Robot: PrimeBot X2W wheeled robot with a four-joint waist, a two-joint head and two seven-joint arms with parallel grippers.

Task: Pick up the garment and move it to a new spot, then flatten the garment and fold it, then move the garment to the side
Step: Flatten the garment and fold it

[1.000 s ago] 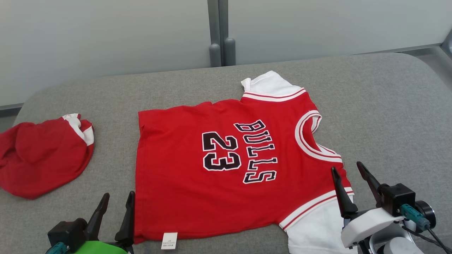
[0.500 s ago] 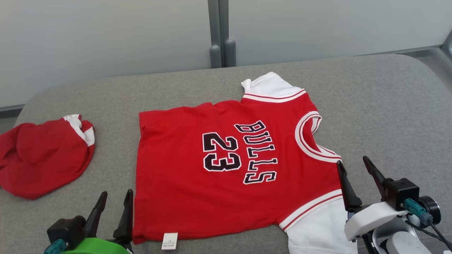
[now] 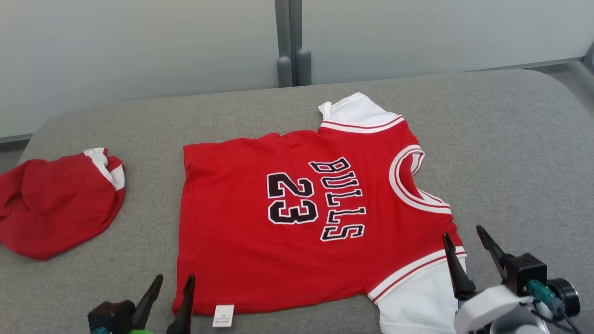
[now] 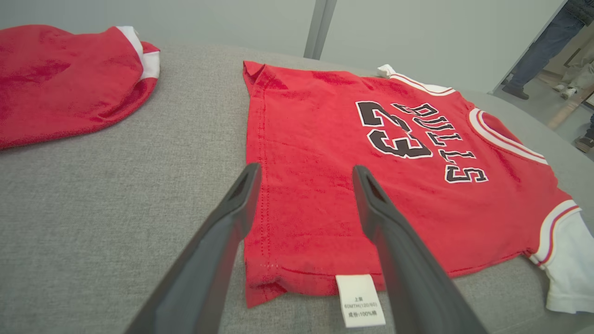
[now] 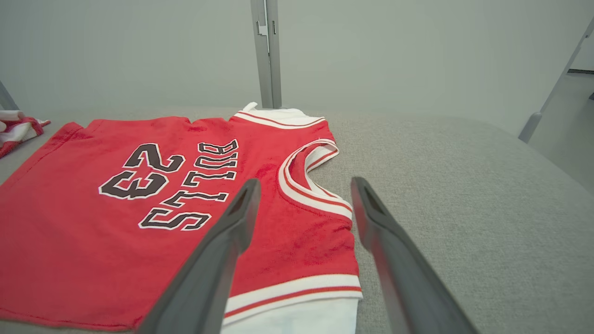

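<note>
Poised at near corners of flat-spread garment (image 3: 241, 260) with left pincer (image 3: 174, 279), right pincer (image 3: 463, 232): both wide, empty, likely for folding.

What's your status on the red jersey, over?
Left gripper open at hem corner; right gripper open at near sleeve. Jersey flat, unfolded. Second red garment apart, far left.

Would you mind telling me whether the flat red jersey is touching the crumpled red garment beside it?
Apart. The head view shows bare grey cushion between the jersey and the crumpled garment.
</note>
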